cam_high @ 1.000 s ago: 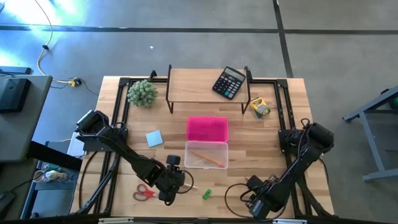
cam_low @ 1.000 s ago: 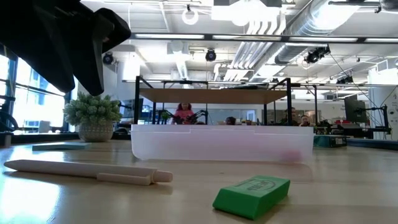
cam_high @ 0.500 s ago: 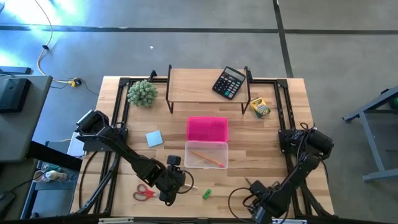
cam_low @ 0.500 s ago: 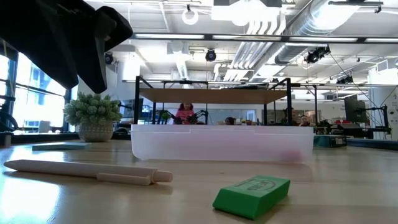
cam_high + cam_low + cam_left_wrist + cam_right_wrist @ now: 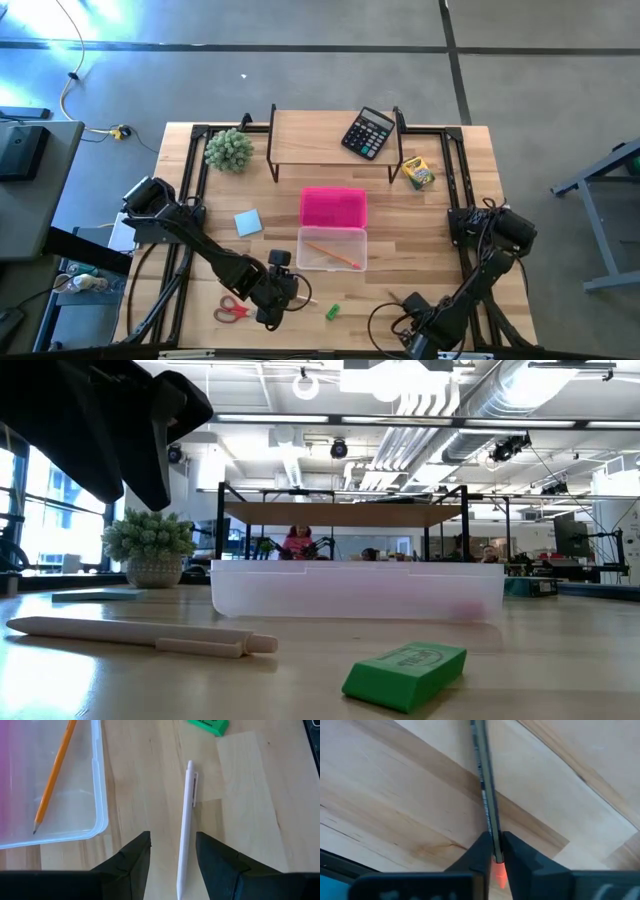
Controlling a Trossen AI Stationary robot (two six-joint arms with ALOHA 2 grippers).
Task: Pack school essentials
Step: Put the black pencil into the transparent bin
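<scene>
My right gripper (image 5: 496,851) stands near the table's front right (image 5: 408,312), shut on a thin dark pencil (image 5: 484,785). My left gripper (image 5: 172,857) hangs open just above the front left. Its fingers stand on either side of a white pen (image 5: 187,815) lying flat on the wood, without touching it. A green eraser (image 5: 332,311) lies to the right of the pen. The clear box (image 5: 332,248) holds an orange pencil (image 5: 334,255). Red-handled scissors (image 5: 231,310), a blue notepad (image 5: 248,221) and a crayon box (image 5: 418,173) lie on the table. My right gripper pinches the dark pencil between its two fingers near the pencil's reddish end (image 5: 499,870). The fingers come from above, pointing down, and lie across the pencil. The pencil's long part (image 5: 479,760) runs out level over the wood; whether it is lifted, I cannot tell.
The pink lid (image 5: 333,207) lies just beyond the clear box. A wooden shelf (image 5: 310,130) at the back carries a black calculator (image 5: 368,132), and a green plant ball (image 5: 229,149) stands at the back left. Cables lie at the front right edge.
My right arm has shifted a little toward the table's near edge and sunk lower. The left arm, the pen and the eraser have kept still.
</scene>
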